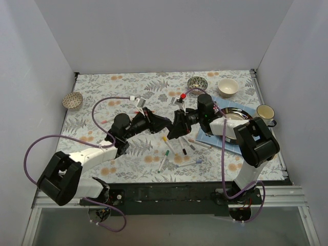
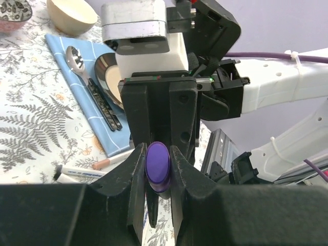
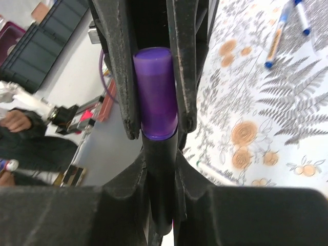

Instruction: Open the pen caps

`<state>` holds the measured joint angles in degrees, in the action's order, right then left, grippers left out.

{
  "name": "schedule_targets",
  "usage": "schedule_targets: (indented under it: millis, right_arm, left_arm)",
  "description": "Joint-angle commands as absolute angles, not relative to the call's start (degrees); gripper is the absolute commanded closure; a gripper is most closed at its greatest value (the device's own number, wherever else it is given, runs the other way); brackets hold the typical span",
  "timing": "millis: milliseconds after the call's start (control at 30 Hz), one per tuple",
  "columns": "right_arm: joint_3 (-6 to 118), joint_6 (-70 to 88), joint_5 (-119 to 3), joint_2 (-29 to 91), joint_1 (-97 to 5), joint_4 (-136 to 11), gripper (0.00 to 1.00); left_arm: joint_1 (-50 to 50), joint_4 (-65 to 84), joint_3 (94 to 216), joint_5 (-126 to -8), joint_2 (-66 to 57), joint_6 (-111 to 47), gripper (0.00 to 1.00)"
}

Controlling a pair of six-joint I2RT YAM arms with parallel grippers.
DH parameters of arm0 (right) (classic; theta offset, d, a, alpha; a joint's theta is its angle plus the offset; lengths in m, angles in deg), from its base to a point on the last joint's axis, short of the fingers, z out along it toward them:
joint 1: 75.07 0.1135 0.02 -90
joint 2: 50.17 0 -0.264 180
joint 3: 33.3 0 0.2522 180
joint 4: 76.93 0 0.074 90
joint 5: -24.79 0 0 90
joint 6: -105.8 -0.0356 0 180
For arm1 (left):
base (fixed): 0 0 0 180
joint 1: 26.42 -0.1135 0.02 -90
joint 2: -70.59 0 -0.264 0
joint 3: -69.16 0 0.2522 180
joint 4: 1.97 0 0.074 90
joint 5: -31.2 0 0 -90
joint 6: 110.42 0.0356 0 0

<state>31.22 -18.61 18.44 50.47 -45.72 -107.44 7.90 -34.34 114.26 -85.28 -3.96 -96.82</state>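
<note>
Hanging above the middle of the table, the purple cap (image 2: 158, 166) is pinched between the fingers of the left gripper (image 2: 158, 177), its rounded end facing that wrist's camera. Seen from the other side, the same cap stands between those two dark fingers with its open end pointing at the right gripper (image 3: 161, 171). That gripper is clamped on the pen (image 3: 160, 197), which shows only as a dark strip between its fingers. The two grippers meet nose to nose, almost touching, well clear of the fern-print tablecloth (image 1: 128, 87).

Below and just in front of them lie the loose pens (image 1: 177, 148), scattered at angles. To the right it is tight: a blue cloth (image 1: 202, 137) carries a metal plate (image 1: 241, 114) and a spoon (image 2: 77, 56), with a mug (image 1: 265, 111) close to the right edge. A cream bowl (image 1: 228, 87) and a patterned bowl (image 1: 196, 82) sit toward the far edge. Another patterned bowl (image 1: 72, 100) is against the left edge. Between it and the arms the cloth shows more pens. Grey walls close three sides.
</note>
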Motion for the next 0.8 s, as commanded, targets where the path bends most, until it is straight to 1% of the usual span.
schedule_targets:
  millis: [0,67,167,300,400,433,467,500,533,567,600,633,700,767]
  right_arm:
    - [29.76,-21.65,18.28,48.7,-44.48,-109.4,0.99]
    - [29.5,-21.2,18.2,48.62,-43.78,-109.4,0.99]
    - [29.5,-20.85,18.9,48.79,-42.81,-109.75,0.99]
    - [29.32,-21.46,19.16,49.06,-42.2,-111.23,0.99]
    - [29.5,-21.73,18.2,48.88,-42.63,-110.9,0.99]
    - [29.76,-20.94,17.76,48.62,-43.77,-109.06,0.99]
    - [30.46,-14.41,16.02,48.01,-44.47,-104.96,0.99]
    - [34.03,-7.82,14.43,47.57,-45.35,-84.64,0.99]
    - [37.81,3.56,7.46,47.13,-46.49,-71.73,0.99]
    - [41.33,21.6,3.04,47.04,-46.59,-58.64,0.99]
    - [44.76,24.47,-0.66,47.12,-46.5,-53.11,0.99]
    - [44.79,23.89,-6.01,46.78,-46.5,-53.32,0.99]
    - [44.01,24.67,-10.96,45.11,-46.5,-53.32,0.99]
    - [43.91,24.77,-15.36,44.05,-46.59,-53.5,0.99]
  left_arm:
    - [0.14,-30.84,120.44,-77.89,1.59,-93.81,1.0]
    - [-5.99,-29.09,125.8,-78.05,1.77,-95.99,1.0]
    - [-11.28,-30.83,130.99,-78.05,1.5,-98.2,1.0]
    - [-13.94,-32.33,134.69,-75.94,0.89,-100.05,1.0]
    - [-15.08,-26.9,136.53,-73.05,0.63,-99.79,1.0]
    - [-15.43,-21.92,136.71,-69.82,0.28,-99.96,1.0]
    - [-16.57,-18.83,137.06,-67.96,-0.16,-100.57,1.0]
    - [-17.27,-16.01,137.15,-66.64,-0.95,-101.62,1.0]
    - [-18.24,-11.46,137.33,-65.84,-3.13,-104.07,1.0]
    - [-20.51,-9.67,137.59,-66.44,-4.89,-105.66,1.0]
    - [-21.66,-8.17,138.38,-67.14,-6.74,-106.9,1.0]
    - [-22.81,-5.29,139.34,-67.76,-11.2,-109.6,1.0]
    - [-25.54,-2.64,143.19,-70.05,-15.96,-111.21,1.0]
    - [-26.25,3.68,146.98,-67.87,-23.76,-111.56,1.0]
